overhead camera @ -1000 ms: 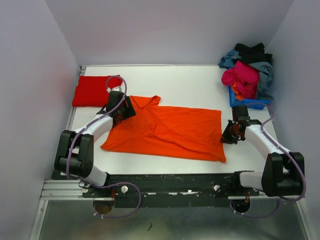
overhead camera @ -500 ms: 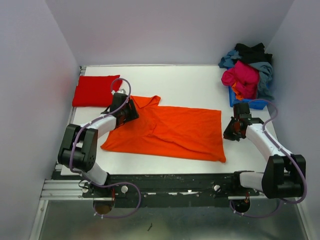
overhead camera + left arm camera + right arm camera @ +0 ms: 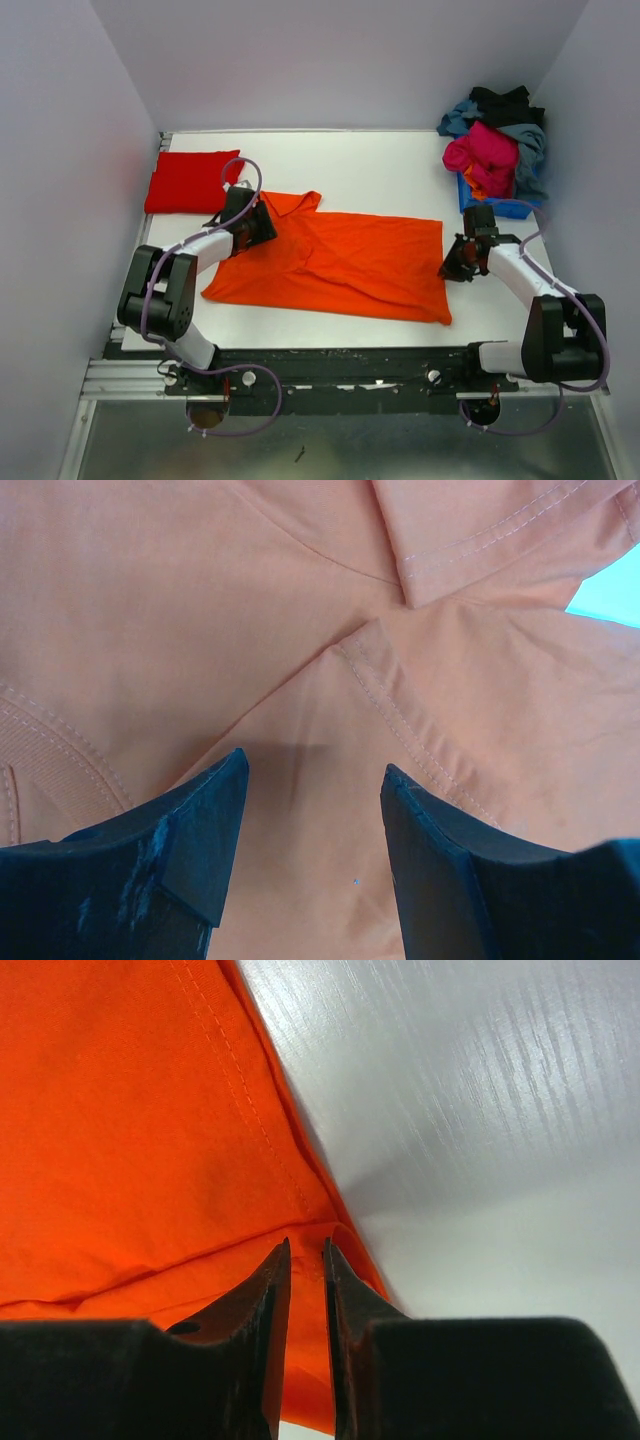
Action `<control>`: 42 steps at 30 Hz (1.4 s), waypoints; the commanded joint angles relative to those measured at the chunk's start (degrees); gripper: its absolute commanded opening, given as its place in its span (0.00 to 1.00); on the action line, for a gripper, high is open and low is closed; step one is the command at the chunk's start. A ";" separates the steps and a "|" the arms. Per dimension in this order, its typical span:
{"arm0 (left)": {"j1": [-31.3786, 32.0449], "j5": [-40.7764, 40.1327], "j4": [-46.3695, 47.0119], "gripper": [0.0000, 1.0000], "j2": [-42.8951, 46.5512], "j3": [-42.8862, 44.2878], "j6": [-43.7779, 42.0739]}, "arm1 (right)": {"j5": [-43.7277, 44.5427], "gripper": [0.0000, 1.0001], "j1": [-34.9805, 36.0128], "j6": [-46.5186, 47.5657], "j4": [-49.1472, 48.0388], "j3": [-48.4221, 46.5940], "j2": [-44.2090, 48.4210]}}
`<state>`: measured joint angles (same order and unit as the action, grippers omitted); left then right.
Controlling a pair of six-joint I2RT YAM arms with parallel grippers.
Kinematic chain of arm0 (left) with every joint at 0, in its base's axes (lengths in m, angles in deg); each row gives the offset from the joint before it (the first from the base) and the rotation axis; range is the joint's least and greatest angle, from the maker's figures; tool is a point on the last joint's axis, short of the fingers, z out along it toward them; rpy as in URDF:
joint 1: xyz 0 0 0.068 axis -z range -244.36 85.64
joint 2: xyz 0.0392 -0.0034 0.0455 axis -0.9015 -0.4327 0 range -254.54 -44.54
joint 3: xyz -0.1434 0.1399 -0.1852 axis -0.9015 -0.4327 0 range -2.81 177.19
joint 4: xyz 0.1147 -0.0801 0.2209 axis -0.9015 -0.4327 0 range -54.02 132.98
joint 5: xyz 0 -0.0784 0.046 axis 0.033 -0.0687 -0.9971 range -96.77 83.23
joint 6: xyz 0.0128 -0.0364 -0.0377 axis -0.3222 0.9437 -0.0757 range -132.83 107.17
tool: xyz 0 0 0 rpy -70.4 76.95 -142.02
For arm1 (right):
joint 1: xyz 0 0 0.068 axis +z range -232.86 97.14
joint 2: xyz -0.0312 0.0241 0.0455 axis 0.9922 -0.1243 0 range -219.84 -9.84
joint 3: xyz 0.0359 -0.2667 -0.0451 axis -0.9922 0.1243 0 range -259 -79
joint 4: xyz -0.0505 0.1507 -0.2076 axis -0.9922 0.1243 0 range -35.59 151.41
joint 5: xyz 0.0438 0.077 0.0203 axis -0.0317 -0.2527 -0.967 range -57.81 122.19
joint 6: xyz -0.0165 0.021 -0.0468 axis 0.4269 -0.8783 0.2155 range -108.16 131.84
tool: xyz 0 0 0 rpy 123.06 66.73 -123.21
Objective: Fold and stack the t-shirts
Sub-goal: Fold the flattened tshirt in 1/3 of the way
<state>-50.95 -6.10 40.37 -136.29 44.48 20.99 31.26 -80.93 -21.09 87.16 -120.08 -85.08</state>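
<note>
Orange t-shirt [image 3: 340, 262] lies spread flat, with the folded red t-shirt [image 3: 190, 182] just beyond its collar end. Left gripper [image 3: 312, 780] stands wide open over the collar-side cloth, holding nothing. Right gripper [image 3: 306, 1250] sits at the opposite hem corner, jaws a narrow slit apart; whether it grips the hem cannot be determined.

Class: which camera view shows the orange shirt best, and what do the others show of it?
Top external: the orange shirt lies spread out, nearly its whole outline visible. Left wrist shows only close-up seams; right wrist only a hemmed corner.
</note>
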 commanded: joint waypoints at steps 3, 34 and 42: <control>0.21 -2.16 -1.69 0.68 -1.07 2.11 -0.07 | -1.36 0.28 0.35 0.49 -1.46 1.09 -1.75; 0.21 -1.98 -1.43 0.68 -4.84 3.51 -0.07 | 5.76 0.01 0.35 -0.12 3.19 -0.49 2.91; 0.21 -2.34 -1.69 0.68 -5.29 3.60 -0.16 | 6.64 0.01 0.35 -1.35 2.84 -2.07 0.45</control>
<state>-50.95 -7.50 39.78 -140.38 47.86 20.99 34.63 -80.82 -21.33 88.82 -120.39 -83.40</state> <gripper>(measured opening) 0.678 0.014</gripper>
